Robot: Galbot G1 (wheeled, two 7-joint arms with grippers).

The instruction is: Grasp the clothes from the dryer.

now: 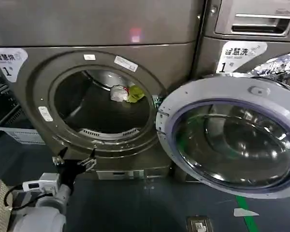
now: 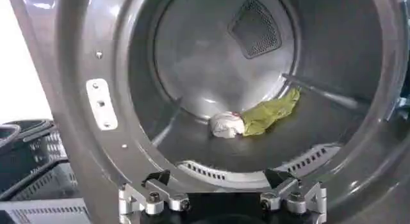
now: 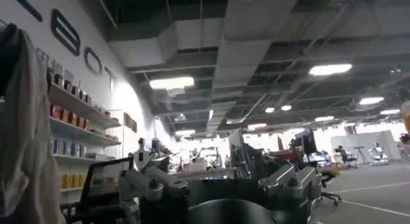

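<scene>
The dryer (image 1: 106, 29) is dark bronze-grey, with a white "1" sticker and its porthole open. Deep in the drum lie the clothes (image 1: 127, 93), a whitish-grey piece beside a yellow-green one. In the left wrist view the clothes (image 2: 253, 120) rest on the drum floor, far beyond the fingertips. My left gripper (image 1: 76, 158) hangs open just below and in front of the porthole's lower rim, holding nothing. From the wrist, the left gripper (image 2: 218, 178) frames the drum opening. My right gripper (image 3: 218, 171) points away into the room, open and empty.
The dryer's round glass door (image 1: 232, 140) swings out wide to the right. A neighbouring machine with a silver drawer panel (image 1: 253, 21) stands behind it. A grey laundry basket (image 1: 19, 128) sits on the floor at the left. Green tape (image 1: 246, 215) marks the dark floor.
</scene>
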